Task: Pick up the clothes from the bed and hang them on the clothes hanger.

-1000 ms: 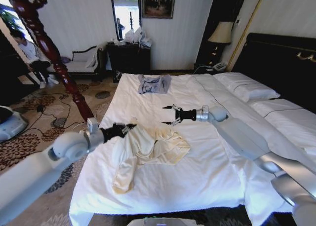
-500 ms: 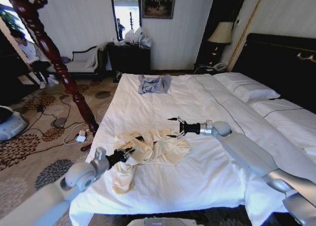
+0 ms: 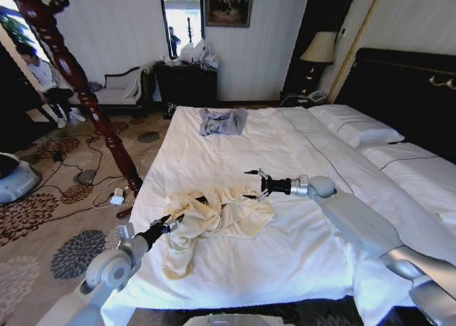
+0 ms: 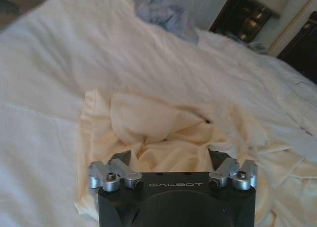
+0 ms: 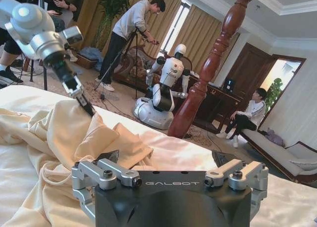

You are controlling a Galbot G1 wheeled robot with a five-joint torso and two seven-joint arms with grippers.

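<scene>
Crumpled cream thin-fabric long-sleeved garment (image 3: 214, 216) on white-duveted bed (image 3: 299, 255): light, limp, likely best pinched at raised folds; left pincer (image 3: 169, 222) and right pincer (image 3: 254, 184) both spread, flanking it.

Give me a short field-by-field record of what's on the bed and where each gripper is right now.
clothes: cream garment crumpled on the bed, near its left edge
left gripper: open, at the garment's left edge
right gripper: open, just above the garment's far right side
other item: small grey-blue garment at the far end of the bed
hanger: a dark piece shows in the folds; cannot tell
</scene>
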